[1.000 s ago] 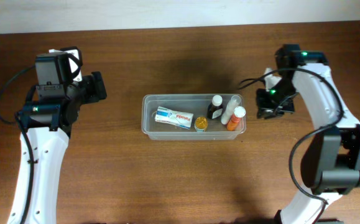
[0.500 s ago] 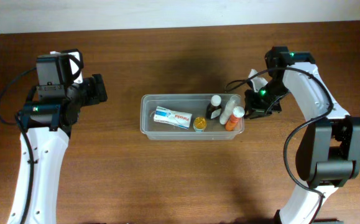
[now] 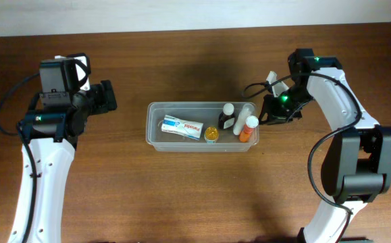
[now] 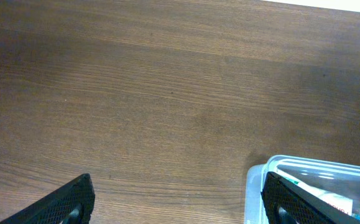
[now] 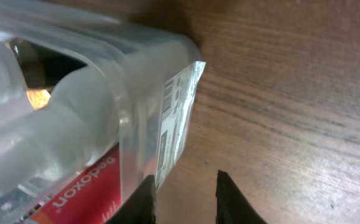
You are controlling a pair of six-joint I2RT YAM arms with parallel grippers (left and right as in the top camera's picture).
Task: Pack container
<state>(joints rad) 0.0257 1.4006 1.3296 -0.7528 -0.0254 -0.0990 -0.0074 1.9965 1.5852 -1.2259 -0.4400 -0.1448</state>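
Sitting just beside the container (image 3: 154, 139) — right pincer (image 5: 183, 186), fingers (image 5: 232, 200) slightly apart

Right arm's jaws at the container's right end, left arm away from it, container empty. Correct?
Not empty: the overhead view shows the container holding a white box, a round yellow item and small bottles. The rest holds.

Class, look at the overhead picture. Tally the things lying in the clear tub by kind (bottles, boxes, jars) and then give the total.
Bottles: 3 (dark bottle, white bottle, orange bottle)
Boxes: 1 (toothpaste box)
Jars: 1 (small yellow jar)
Total: 5 things in the tub
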